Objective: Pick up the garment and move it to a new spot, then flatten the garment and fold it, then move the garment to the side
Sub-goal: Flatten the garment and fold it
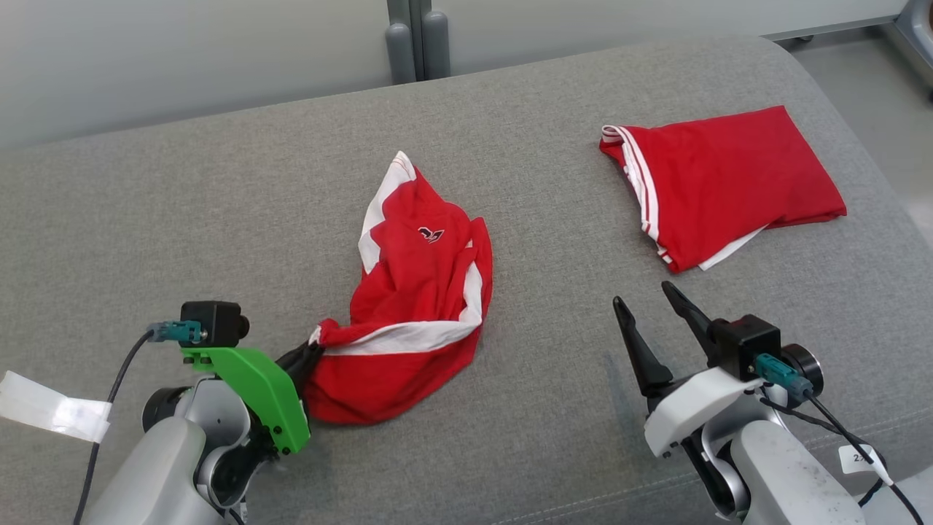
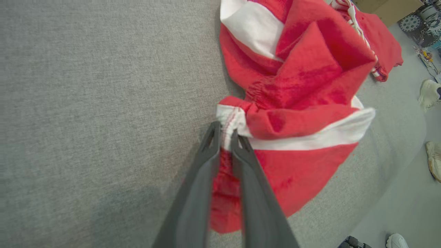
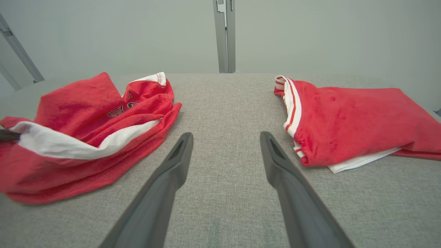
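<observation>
A crumpled red garment (image 1: 415, 306) with white bands and a small dark logo lies in the middle of the grey cushion (image 1: 219, 219). My left gripper (image 1: 310, 350) is shut on its near-left corner. In the left wrist view the two dark fingers (image 2: 210, 151) pinch the white hem of the garment (image 2: 303, 113), with red cloth bunched between them. My right gripper (image 1: 645, 306) stands open above bare cushion, to the right of the garment, with nothing between its fingers (image 3: 179, 155). The right wrist view shows the garment (image 3: 86, 134) at left.
A second red piece (image 1: 721, 182) with white stripes lies folded at the back right of the cushion, also in the right wrist view (image 3: 351, 120). A pale wall and grey post (image 1: 415, 36) stand behind. The cushion's right edge (image 1: 896, 219) drops to floor, where shoes (image 2: 430, 93) show.
</observation>
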You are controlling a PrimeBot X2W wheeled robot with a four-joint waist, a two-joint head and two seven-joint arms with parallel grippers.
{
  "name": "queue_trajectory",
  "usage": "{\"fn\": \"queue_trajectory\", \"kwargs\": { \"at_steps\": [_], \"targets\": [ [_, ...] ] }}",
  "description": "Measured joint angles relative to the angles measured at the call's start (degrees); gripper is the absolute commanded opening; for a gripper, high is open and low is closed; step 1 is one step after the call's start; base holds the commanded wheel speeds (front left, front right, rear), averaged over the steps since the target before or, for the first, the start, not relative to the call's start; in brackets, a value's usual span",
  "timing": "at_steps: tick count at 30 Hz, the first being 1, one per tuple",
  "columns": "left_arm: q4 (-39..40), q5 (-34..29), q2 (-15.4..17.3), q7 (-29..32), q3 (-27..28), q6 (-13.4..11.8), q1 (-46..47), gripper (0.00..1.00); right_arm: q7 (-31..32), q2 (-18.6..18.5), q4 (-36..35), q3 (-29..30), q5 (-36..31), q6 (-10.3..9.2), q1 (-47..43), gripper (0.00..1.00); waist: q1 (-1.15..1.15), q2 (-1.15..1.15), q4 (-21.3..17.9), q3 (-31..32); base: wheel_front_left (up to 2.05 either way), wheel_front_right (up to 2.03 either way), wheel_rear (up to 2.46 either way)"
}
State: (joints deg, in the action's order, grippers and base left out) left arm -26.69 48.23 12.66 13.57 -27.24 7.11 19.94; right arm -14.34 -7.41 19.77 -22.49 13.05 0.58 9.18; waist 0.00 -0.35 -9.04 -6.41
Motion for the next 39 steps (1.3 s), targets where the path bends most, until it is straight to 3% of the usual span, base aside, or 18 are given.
{"fn": "queue_trajectory", "kwargs": {
  "at_steps": [6,16,21,30,39],
  "targets": [
    [1.1,0.0,0.8,-1.2,-0.8,0.0,0.0,0.0,0.0,0.0,-0.4,0.9,0.0,-0.16,0.0,1.0,0.0,0.0,0.8,0.2,0.0,0.0,0.0],
    [5.4,-4.1,3.2,-12.2,3.2,0.0,1.0,0.0,0.0,0.0,-0.6,1.5,0.1,-0.15,0.0,1.0,0.0,0.0,3.2,1.6,0.0,0.0,0.0],
    [6.8,-5.0,3.1,-19.1,8.0,-4.1,-1.6,0.0,0.0,-0.4,-0.4,0.7,0.1,0.93,0.2,1.0,0.0,0.0,5.2,2.4,0.0,0.0,0.0],
    [1.2,-2.0,-2.0,-23.4,12.2,-12.5,-10.6,0.0,2.6,0.2,2.4,-4.0,0.5,4.42,1.5,1.0,0.0,0.0,9.1,3.0,0.0,0.0,0.0],
    [0.7,-1.6,-5.0,-24.8,10.3,-12.2,-12.0,0.0,7.1,0.8,7.1,-4.7,2.5,5.48,8.0,1.0,0.0,0.0,12.3,2.8,0.0,0.0,0.0]
  ]
}}
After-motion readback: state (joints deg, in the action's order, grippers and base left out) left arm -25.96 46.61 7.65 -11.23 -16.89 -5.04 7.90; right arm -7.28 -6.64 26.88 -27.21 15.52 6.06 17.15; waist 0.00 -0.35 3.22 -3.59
